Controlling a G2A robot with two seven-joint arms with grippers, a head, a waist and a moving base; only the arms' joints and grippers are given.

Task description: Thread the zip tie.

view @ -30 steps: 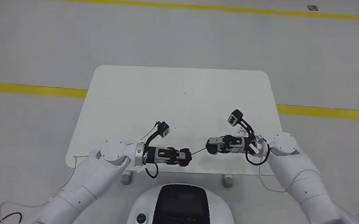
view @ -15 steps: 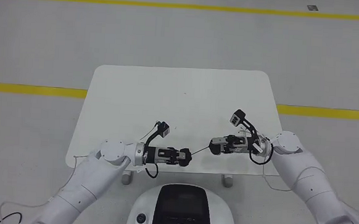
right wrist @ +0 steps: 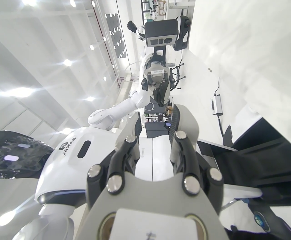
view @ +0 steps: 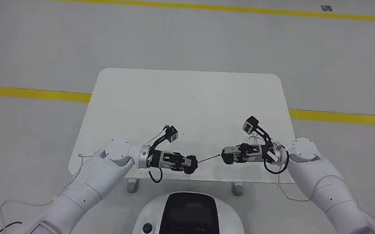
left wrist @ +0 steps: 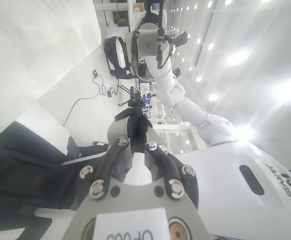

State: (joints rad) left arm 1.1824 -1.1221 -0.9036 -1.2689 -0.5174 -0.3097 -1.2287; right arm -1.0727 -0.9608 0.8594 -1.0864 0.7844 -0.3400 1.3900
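- White table (view: 188, 98): zip tie (view: 209, 159) hung above it, near the 6 o'clock edge.
- Left gripper (view: 196, 162): jaws pinched the strap's 9 o'clock end.
- Right gripper (view: 224, 156): jaws spread at its 3 o'clock tip.

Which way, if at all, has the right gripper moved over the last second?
Yes. The right gripper has shifted slightly toward the right edge of the table, away from the table's middle.
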